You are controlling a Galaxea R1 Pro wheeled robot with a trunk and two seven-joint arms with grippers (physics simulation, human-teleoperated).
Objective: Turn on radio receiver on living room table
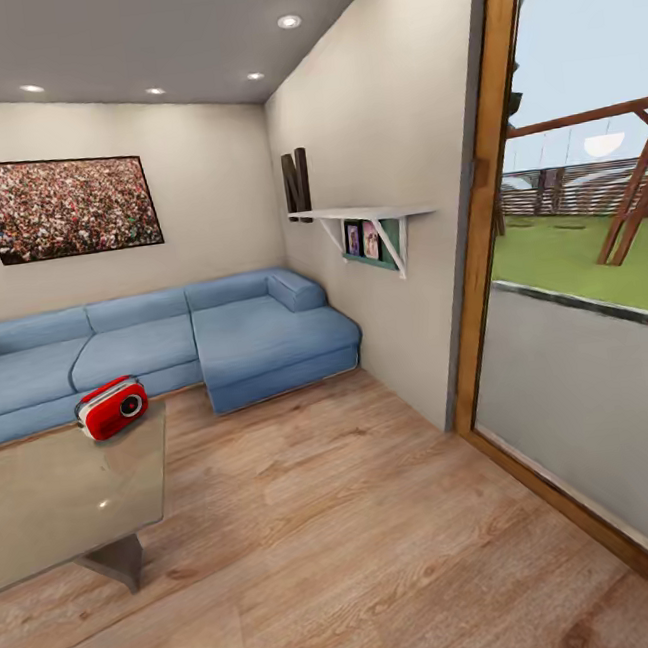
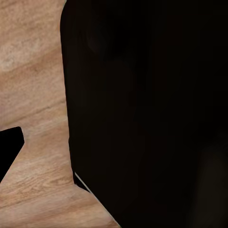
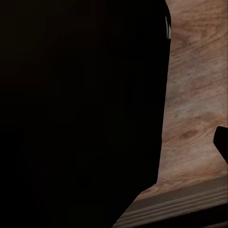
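Note:
The red radio receiver (image 1: 111,408), with white sides and a round dial on its face, stands on the far right corner of the low glossy table (image 1: 53,506) at the left of the head view. Behind it runs the blue sectional sofa (image 1: 166,347) of the living room. The left wrist view holds a large black body (image 2: 147,114) over wood floor, with a small black tip (image 2: 9,152) at the frame's edge. A similar black mass (image 3: 80,114) and a small dark tip (image 3: 222,145) appear in the right wrist view. Neither wrist view lets me read how the jaws stand.
Light wood plank floor (image 1: 369,540) stretches between the table and a wood-framed glass door (image 1: 490,194) on the right, which looks onto a lawn. A white wall shelf (image 1: 367,218) juts out at the right wall. A framed picture (image 1: 64,206) hangs above the sofa.

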